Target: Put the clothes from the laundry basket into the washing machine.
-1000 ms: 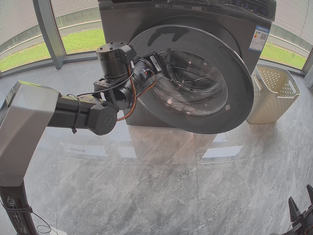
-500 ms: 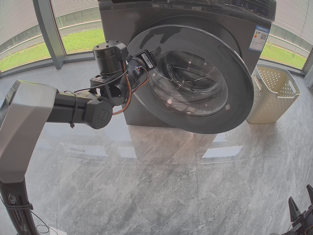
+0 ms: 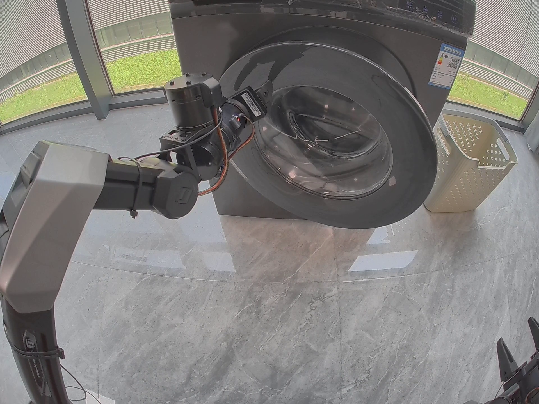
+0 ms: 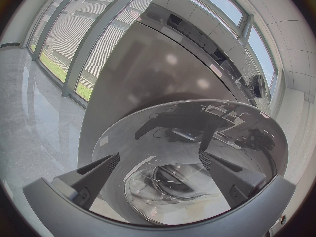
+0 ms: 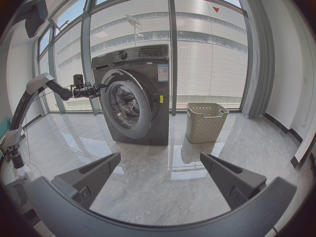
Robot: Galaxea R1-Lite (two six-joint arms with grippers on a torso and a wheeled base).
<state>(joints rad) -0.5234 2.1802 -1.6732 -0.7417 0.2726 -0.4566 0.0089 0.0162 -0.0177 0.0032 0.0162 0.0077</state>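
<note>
Washing machine door [image 3: 337, 141] hides the drum; right hand [image 3: 516, 336] cropped.

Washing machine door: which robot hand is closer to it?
Left. The left hand sits right at the door; the right hand is far back, low over the floor.

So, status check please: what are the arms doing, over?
Left end effector open at the door rim. Right end effector open, empty, held low. Laundry basket beside the washing machine, no clothes seen. Door only partly open, in the way.
</note>
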